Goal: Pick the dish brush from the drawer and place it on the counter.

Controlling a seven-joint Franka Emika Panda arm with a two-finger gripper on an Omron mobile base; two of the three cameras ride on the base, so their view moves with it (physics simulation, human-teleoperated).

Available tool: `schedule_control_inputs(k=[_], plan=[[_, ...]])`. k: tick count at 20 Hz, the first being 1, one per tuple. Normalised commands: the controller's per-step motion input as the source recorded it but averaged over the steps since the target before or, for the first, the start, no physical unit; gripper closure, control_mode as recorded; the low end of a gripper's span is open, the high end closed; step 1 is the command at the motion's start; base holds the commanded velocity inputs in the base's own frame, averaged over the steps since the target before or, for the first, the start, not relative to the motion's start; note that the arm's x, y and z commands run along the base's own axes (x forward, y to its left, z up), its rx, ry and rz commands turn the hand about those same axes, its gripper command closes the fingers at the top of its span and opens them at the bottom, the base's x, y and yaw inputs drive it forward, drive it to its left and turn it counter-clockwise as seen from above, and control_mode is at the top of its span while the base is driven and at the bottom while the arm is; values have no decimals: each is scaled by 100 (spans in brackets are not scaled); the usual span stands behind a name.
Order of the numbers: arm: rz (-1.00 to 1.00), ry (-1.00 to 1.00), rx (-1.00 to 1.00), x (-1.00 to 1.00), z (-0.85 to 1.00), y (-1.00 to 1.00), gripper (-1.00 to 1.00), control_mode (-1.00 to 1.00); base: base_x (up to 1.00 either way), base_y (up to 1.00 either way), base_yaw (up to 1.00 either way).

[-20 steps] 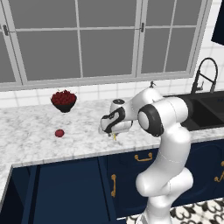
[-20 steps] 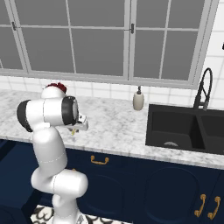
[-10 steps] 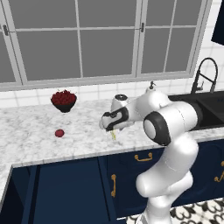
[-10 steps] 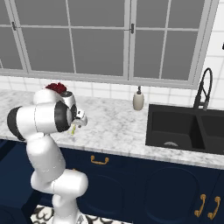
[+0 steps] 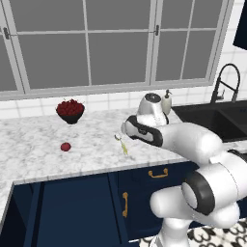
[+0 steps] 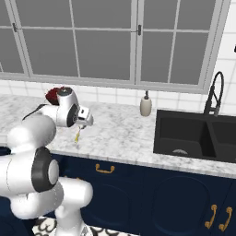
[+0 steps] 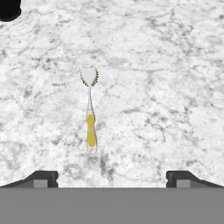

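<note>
Now dish brush (image 7: 90, 111) released onto counter (image 7: 166, 78).

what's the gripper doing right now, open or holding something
Gripper: open and empty; the slim white-headed, yellow-handled dish brush lies flat on the white marble counter, between the spread fingertips but clear of both.

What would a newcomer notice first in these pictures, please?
The dish brush lying flat on the marble counter, head away from the open gripper just above it. Next, the bowl of red fruit by the window and a red apple in front of it.
</note>
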Motion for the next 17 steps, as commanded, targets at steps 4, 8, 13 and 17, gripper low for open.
schedule_control_inputs(k=[4, 8, 13, 17], plan=[[0, -2, 0, -95, 100, -53, -100, -100, 0, 0, 0], [0, 0, 0, -100, 97, -21, -100, -100, 0, 0, 0], [0, -11, 5, -100, 62, 0, -100, -100, 0, 0, 0], [0, -24, 11, -100, 55, 1, -100, -100, 0, 0, 0]])
